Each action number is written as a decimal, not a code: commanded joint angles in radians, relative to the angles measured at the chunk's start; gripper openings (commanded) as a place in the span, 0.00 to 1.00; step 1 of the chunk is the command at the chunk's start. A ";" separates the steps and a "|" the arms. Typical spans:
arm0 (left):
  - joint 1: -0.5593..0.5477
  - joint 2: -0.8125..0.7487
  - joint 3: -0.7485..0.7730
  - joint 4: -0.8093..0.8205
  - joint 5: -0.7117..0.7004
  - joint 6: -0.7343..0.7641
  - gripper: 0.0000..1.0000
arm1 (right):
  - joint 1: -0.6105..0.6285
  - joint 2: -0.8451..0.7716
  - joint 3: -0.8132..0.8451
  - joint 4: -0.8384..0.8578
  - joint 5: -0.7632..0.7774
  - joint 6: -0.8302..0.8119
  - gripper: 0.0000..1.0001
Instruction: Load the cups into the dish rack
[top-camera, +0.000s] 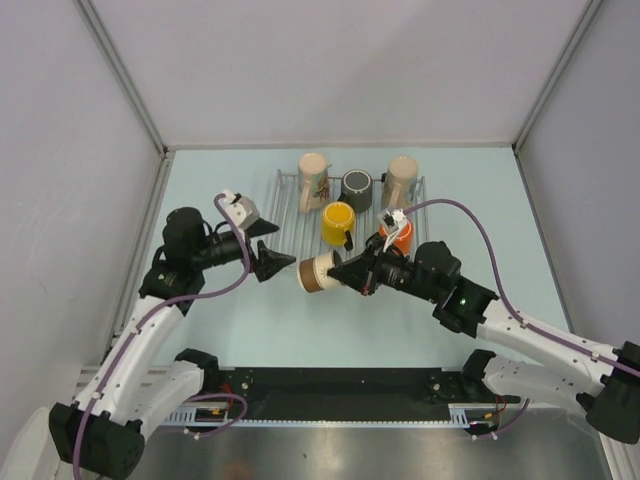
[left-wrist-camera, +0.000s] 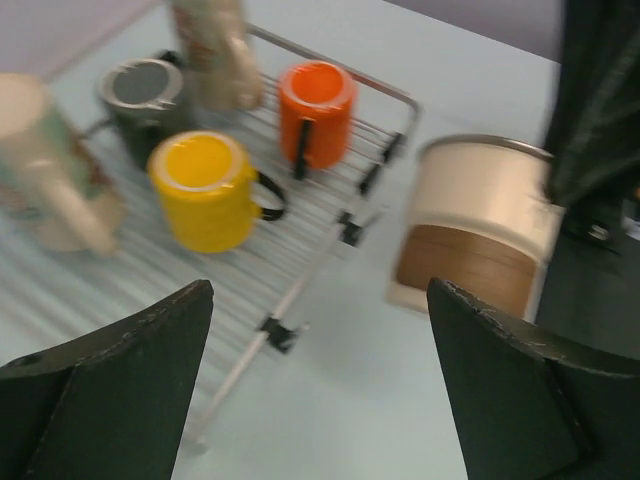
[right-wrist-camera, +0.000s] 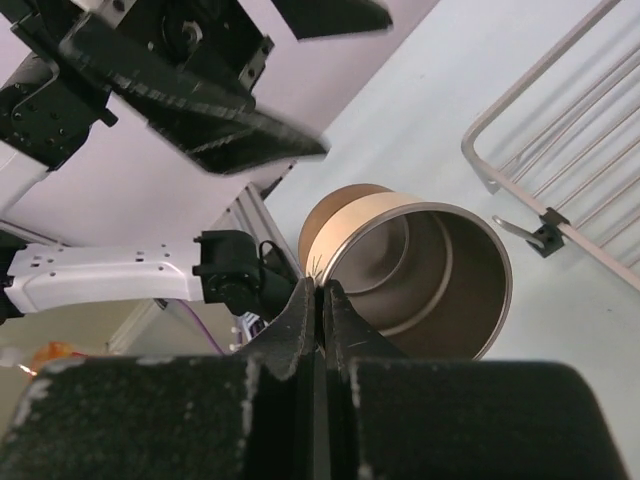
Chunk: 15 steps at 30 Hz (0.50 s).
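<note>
— From above, how far along?
— Five cups (top-camera: 338, 222) sit on the dish rack (top-camera: 288, 200). The steel cup (top-camera: 318, 272) remains, just off the rack's near edge, held by the right gripper (top-camera: 340, 270).
— Left wrist?
— The left gripper (left-wrist-camera: 320, 287) is spread wide and empty. The cup lies sideways, long axis left to right.
— Right wrist?
— Fingers (right-wrist-camera: 298, 325) pinch its rim, and the mouth faces the right arm.

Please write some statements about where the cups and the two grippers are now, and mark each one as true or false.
1. The yellow handled cup sits on the silver wire dish rack. True.
2. The left gripper is shut on a cup. False: it is open and holds nothing.
3. The right gripper is shut on the rim of the cream-and-brown cup with a steel inside. True.
4. The orange cup stands outside the rack. False: it is on the rack, near a corner.
</note>
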 joint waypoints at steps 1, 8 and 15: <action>0.017 0.089 0.059 -0.213 0.465 0.079 0.93 | -0.053 0.027 -0.030 0.309 -0.171 0.102 0.00; 0.049 0.236 0.187 -0.656 0.745 0.442 0.92 | -0.073 0.044 -0.021 0.356 -0.212 0.122 0.00; 0.049 0.272 0.194 -0.670 0.789 0.460 0.92 | -0.079 0.084 -0.034 0.430 -0.227 0.151 0.00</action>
